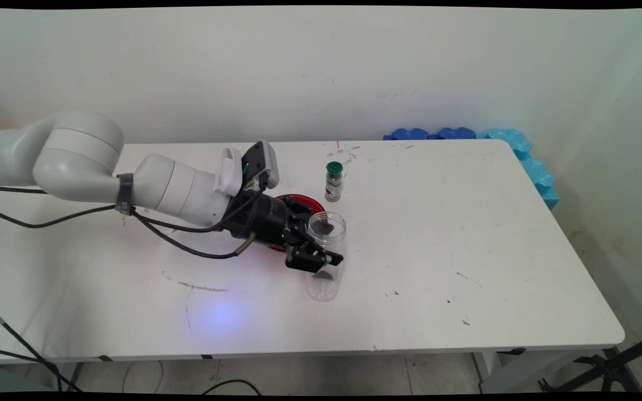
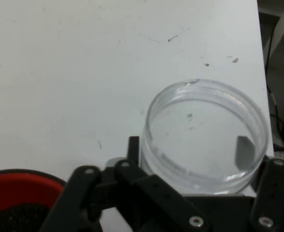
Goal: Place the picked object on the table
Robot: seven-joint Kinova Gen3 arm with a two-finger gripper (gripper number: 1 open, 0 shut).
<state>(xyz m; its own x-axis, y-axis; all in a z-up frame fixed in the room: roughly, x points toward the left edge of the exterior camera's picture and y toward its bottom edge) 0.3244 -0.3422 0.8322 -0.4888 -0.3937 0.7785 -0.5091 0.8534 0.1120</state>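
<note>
A clear, open-topped plastic jar (image 1: 324, 281) stands on the white table (image 1: 466, 239) near its middle. My black gripper (image 1: 325, 244) reaches in from the left and is shut on the jar's upper wall. In the hand view the jar (image 2: 205, 101) fills the space between the two fingers. One fingertip (image 2: 133, 145) presses its left side and the other pad (image 2: 244, 152) shows through the clear wall on the right. The jar looks empty.
A red bowl (image 1: 300, 199) with dark contents (image 2: 16, 215) sits just behind the gripper's wrist. A small spice bottle with a green cap (image 1: 333, 181) stands behind the jar. Blue foam pieces (image 1: 516, 142) line the table's back right corner.
</note>
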